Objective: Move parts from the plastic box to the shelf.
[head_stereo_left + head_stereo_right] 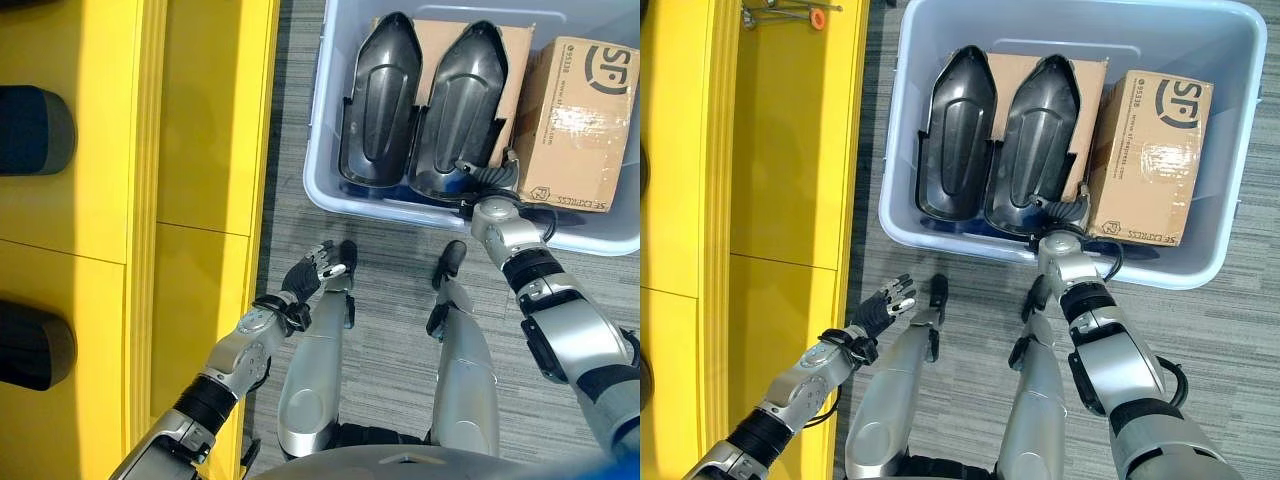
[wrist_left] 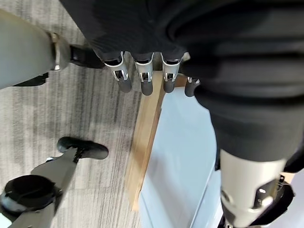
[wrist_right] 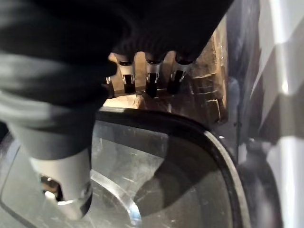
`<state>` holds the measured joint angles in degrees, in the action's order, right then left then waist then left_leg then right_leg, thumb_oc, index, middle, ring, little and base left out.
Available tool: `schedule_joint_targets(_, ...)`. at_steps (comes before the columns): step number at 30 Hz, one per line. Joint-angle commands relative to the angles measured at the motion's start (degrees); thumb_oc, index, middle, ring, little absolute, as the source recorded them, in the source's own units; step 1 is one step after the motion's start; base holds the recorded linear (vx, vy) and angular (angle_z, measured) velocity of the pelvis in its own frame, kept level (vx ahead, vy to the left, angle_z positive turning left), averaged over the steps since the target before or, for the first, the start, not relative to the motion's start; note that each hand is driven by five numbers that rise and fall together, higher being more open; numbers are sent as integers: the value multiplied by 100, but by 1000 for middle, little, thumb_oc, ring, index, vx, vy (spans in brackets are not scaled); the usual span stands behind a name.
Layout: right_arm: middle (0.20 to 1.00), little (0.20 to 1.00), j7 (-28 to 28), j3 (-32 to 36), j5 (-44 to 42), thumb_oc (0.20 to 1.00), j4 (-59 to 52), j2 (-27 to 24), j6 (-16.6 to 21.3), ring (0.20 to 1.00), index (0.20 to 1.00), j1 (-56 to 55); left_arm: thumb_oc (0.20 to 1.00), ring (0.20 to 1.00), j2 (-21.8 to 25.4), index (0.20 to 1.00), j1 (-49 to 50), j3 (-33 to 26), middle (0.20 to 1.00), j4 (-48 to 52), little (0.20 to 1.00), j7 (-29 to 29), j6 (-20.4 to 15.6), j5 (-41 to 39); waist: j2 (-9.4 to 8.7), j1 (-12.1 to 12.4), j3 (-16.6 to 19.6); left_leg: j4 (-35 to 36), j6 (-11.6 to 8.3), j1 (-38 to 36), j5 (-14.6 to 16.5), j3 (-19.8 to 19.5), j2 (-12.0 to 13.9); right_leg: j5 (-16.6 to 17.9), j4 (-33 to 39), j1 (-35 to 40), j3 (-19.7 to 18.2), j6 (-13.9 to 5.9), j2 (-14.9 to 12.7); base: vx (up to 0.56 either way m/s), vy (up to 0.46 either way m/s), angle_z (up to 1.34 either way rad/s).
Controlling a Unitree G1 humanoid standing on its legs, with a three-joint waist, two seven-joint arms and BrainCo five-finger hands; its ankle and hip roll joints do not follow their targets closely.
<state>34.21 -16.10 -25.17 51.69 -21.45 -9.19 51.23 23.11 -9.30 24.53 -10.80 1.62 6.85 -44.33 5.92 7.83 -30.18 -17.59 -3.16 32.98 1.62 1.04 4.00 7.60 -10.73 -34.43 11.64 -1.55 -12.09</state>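
A pale blue plastic box point(image 1: 320, 150) stands on the carpet. In it two black curved shell parts lean side by side, the left one point(image 1: 380, 100) and the right one point(image 1: 460, 110). My right hand point(image 1: 488, 180) reaches over the box's near wall to the near end of the right part. In the right wrist view its fingers point(image 3: 151, 80) hang relaxed just past the part's rim point(image 3: 156, 171) and the thumb point(image 3: 66, 180) lies over the shiny inner face, without clamping it. My left hand point(image 1: 315, 270) hovers open over the carpet beside the yellow shelf point(image 1: 200, 120), holding nothing.
A taped cardboard carton point(image 1: 580, 120) fills the box's right side, and a flat cardboard sheet point(image 1: 430, 40) stands behind the shells. Two dark parts point(image 1: 35, 130) point(image 1: 30, 345) lie on the shelf's left. A small orange piece point(image 1: 817, 17) sits at the shelf's far end.
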Motion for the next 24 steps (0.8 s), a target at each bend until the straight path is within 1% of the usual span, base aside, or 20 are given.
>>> schedule_joint_targets(1, 1000, 1000, -163, -77, 58, 1000, -224, 133, -248, 1000, 1000, -280, 1000, 1000, 177, 1000, 331, 183, 1000, 486, 1000, 162, -112, 6, 109, 181, 39, 330, -80, 146, -95, 100, 364, -1217, -1026, 225, -137, -525, -417, 33, 18, 1)
schedule_joint_targets(5, 1000, 1000, 72, -88, 336, 1000, -139, 165, -265, 1000, 1000, -363, 1000, 1000, 199, 1000, 367, 208, 1000, 498, 1000, 189, -145, -22, 169, 185, 39, 273, -50, 206, -71, 71, 330, -1233, -1086, 162, -162, -511, -419, 26, 16, 0)
schedule_joint_targets(8, 1000, 1000, 363, -117, 727, 1000, 29, 151, -356, 1000, 1000, -317, 1000, 1000, 215, 1000, 381, 236, 1000, 489, 1000, 217, -175, -13, 197, 207, 39, 228, -43, 255, -54, 60, 319, -1232, -1104, 135, -156, -521, -437, 10, 2, 1)
schedule_joint_targets(10, 1000, 1000, 559, -177, 1141, 1000, 221, 96, -493, 1000, 1000, -224, 1000, 1000, 213, 1000, 374, 308, 1000, 451, 1000, 169, -245, -34, 218, 225, 39, 196, -37, 299, -47, 42, 303, -1232, -1121, 109, -146, -527, -447, 17, 4, 2)
schedule_joint_targets(13, 1000, 1000, 703, -320, 1712, 1000, 506, 2, -799, 1000, 1000, -98, 1000, 1000, 200, 1000, 345, 367, 1000, 402, 1000, 180, -301, -38, 245, 252, 39, 152, -28, 370, -51, 32, 290, -1229, -1148, 67, -129, -530, -460, 0, 0, 0)
schedule_joint_targets(14, 1000, 1000, 776, -432, 2131, 1000, 644, -53, -1004, 1000, 1000, -47, 1000, 1000, 206, 1000, 343, 410, 1000, 386, 1000, 190, -324, -52, 261, 267, 39, 144, -23, 385, -56, 28, 282, -1225, -1154, 63, -120, -536, -470, 0, 0, 0)
schedule_joint_targets(16, 1000, 1000, 831, -557, 2322, 1000, 742, -92, -1177, 1000, 1000, -11, 1000, 1000, 201, 1000, 340, 439, 1000, 357, 1000, 209, -353, -40, 271, 277, 39, 141, -18, 402, -61, 34, 287, -1219, -1150, 59, -107, -539, -478, 0, 0, 0)
schedule_joint_targets(17, 266, 266, 804, -708, 2487, 266, 886, -148, -1416, 266, 266, 38, 1000, 1000, 207, 1000, 327, 489, 1000, 324, 1000, 214, -394, -42, 284, 292, 39, 139, -8, 422, -69, 30, 283, -1214, -1154, 48, -96, -544, -488, 0, 0, 0)
schedule_joint_targets(18, 200, 200, 788, -751, 2541, 200, 936, -160, -1491, 200, 200, 58, 1000, 1000, 206, 1000, 322, 500, 1000, 309, 1000, 222, -407, -42, 290, 298, 39, 137, -4, 433, -73, 31, 282, -1212, -1157, 42, -95, -544, -491, 0, 0, 0)
schedule_joint_targets(19, 200, 200, 838, -858, 2631, 200, 1060, -202, -1654, 200, 200, 92, 1000, 1000, 201, 1000, 316, 525, 1000, 277, 1000, 254, -436, -41, 305, 320, 39, 122, 3, 456, -78, 22, 277, -1210, -1167, 32, -80, -547, -505, 0, 0, 0)
schedule_joint_targets(21, 200, 200, 954, -930, 2777, 200, 1206, -263, -1750, 200, 200, 139, 1000, 1000, 204, 1000, 321, 577, 1000, 278, 1000, 245, -466, -27, 334, 349, 39, 109, 13, 486, -85, -1, 264, -1216, -1176, 28, -66, -549, -519, 35, 8, 5)
schedule_joint_targets(24, 200, 200, 1096, -947, 2639, 200, 1466, -412, -1829, 200, 200, 310, 1000, 1000, 274, 1000, 313, 661, 1000, 256, 1000, 247, -512, -64, 374, 419, 39, 90, 23, 545, -100, -61, 243, -1233, -1208, 20, -22, -557, -541, 28, -5, 10)
